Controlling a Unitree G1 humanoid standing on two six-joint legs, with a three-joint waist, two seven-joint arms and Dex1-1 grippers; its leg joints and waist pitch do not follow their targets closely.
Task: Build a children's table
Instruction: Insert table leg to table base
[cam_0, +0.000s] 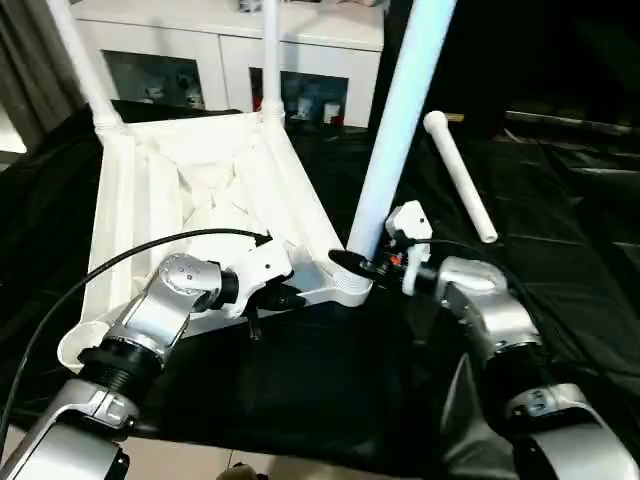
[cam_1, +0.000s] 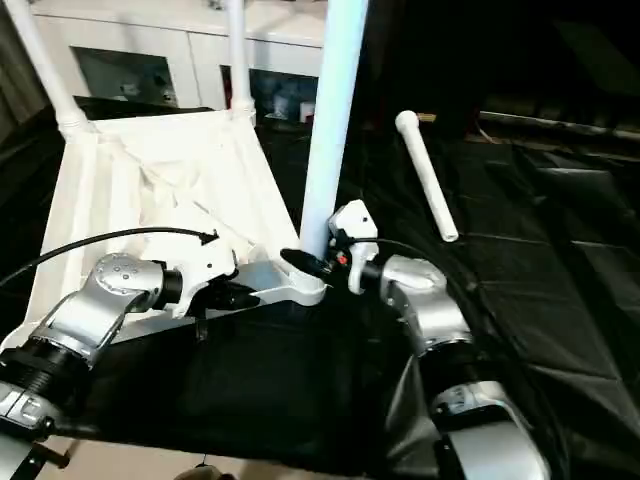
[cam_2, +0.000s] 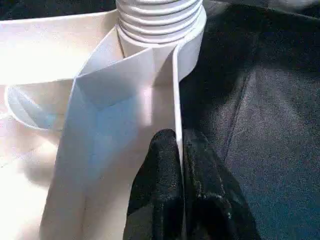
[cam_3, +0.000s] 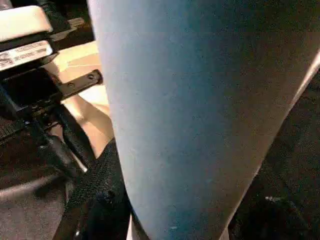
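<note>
The white table top (cam_0: 200, 190) lies upside down on black cloth, its ribbed underside facing up. Two legs (cam_0: 85, 60) (cam_0: 270, 50) stand in its far corner sockets. A third leg (cam_0: 400, 120) rises tilted from the near right socket (cam_0: 350, 288), and its threaded end (cam_2: 160, 20) sits in the socket. My right gripper (cam_0: 365, 265) is shut on this leg just above the socket, with one black finger (cam_3: 100, 180) against its side. My left gripper (cam_2: 179, 150) is shut on the top's thin rim, close to the same socket. A fourth leg (cam_0: 460, 175) lies loose on the cloth to the right.
A white cabinet with glass doors (cam_0: 230, 60) stands right behind the table top. The black cloth (cam_0: 560, 230) spreads out to the right, and its front edge ends at a light floor (cam_0: 200, 460). A black cable (cam_0: 120, 255) arcs over my left forearm.
</note>
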